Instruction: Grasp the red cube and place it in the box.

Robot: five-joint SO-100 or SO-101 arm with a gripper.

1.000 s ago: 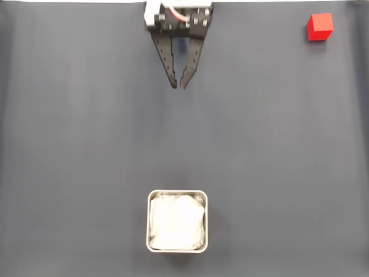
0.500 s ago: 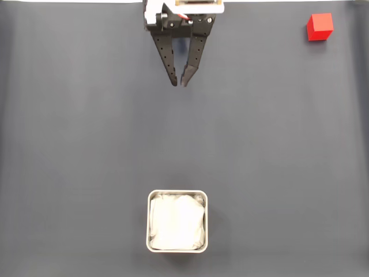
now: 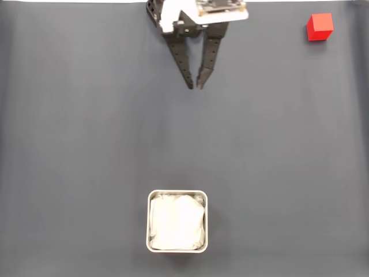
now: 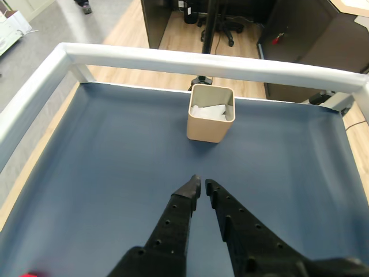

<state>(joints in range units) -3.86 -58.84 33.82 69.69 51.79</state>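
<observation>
Fixed view: red cube (image 3: 319, 26) untouched at the top right corner of the dark mat (image 3: 277, 150), well apart from the gripper (image 3: 196, 87) at top centre, fingertips nearly together with nothing between them; box (image 3: 177, 221) at bottom centre holding just its white lining. Wrist view: gripper (image 4: 201, 186) almost closed and empty above the mat, box (image 4: 211, 113) straight ahead near the far white rail (image 4: 219, 63). Nothing done so far by the look of it: reach, grasp, carry and drop all left.

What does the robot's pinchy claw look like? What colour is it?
The gripper is black, with two long fingers that narrow to points, like a beak. Rows of little round holes run along each one. In the fixed view its base is a white block with a thin red wire.
</observation>
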